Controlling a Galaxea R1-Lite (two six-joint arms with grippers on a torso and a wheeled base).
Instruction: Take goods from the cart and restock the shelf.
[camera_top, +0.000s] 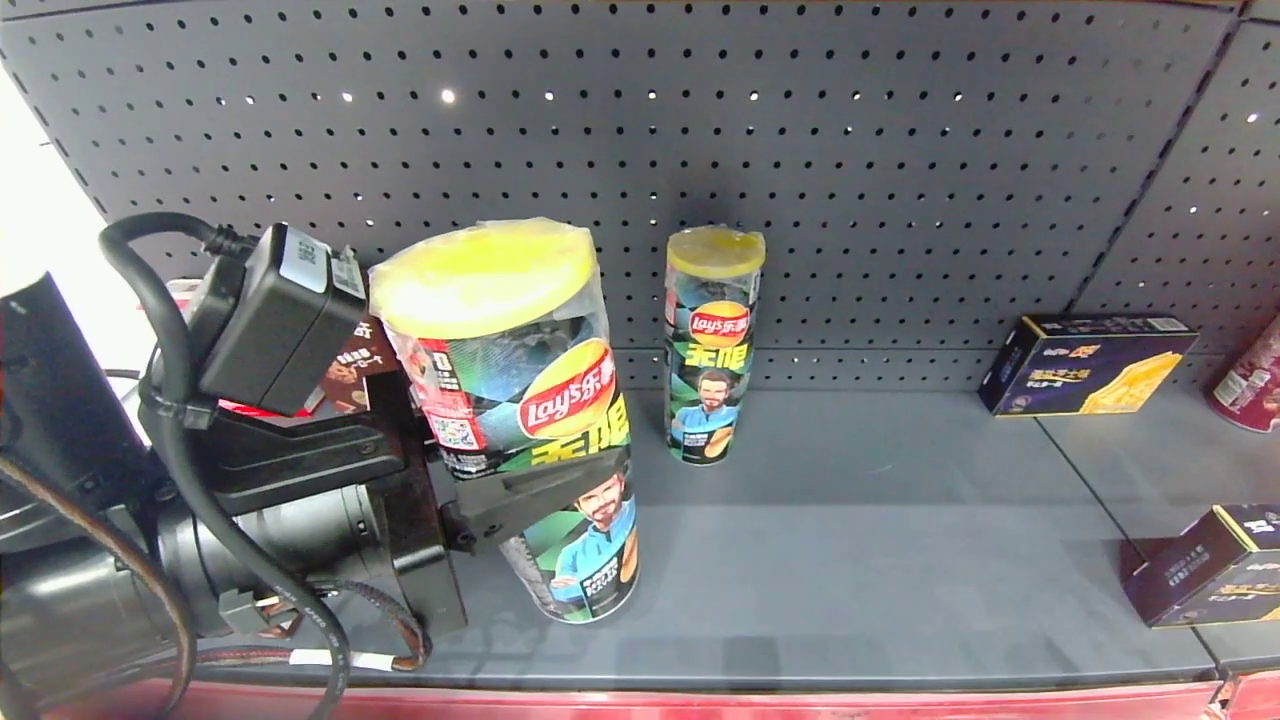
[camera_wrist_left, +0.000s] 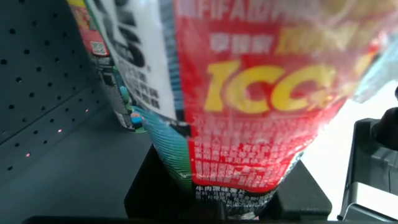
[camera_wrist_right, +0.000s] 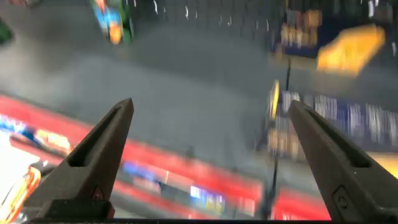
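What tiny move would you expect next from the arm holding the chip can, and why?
Probably ease the chip can down until its base sits flat on the shelf. The left jaws are shut on its middle, its base is at the shelf's front, and I cannot tell whether it touches.

Shop: pegboard-backed shelf (camera_top: 850, 540) (grey metal), chip cans (camera_top: 712, 345), boxed snacks (camera_top: 1085, 363), red price rail (camera_top: 700, 703).
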